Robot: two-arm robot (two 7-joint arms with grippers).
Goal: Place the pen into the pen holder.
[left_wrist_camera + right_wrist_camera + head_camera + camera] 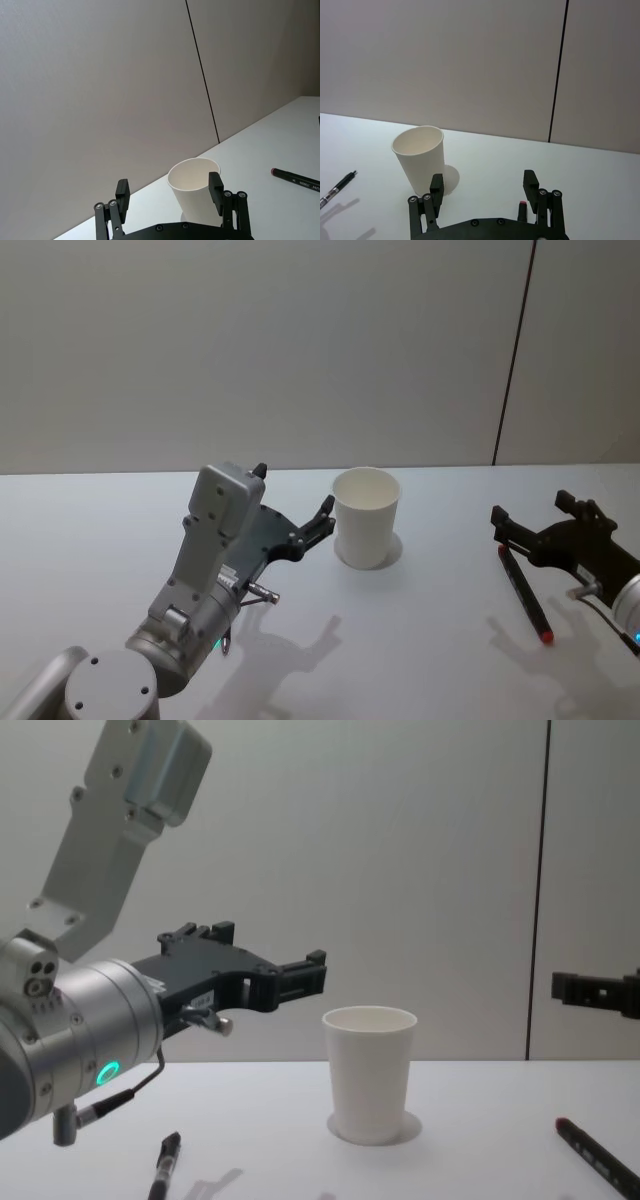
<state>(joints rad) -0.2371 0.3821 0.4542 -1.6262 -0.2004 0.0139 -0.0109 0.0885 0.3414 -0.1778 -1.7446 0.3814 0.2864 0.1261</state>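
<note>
The right gripper (531,506) is held over the red-tipped pen (525,592), fingers (530,182) spread, presumably to grasp it; the left gripper (169,185), also open-fingered, is poised beside the paper cup (366,515).

Light soft and even, moderately bright — source overhead, by the shadows. Table (420,680) evenly lit. Left gripper (295,490) throws a pale, soft-edged shadow on the table, near side. Right gripper (530,508) likewise, near and left. Cup (366,515) — small faint shadow at its base, right side. Wall (300,340) plain grey. Green lamp (105,1072) glows on the left arm.
</note>
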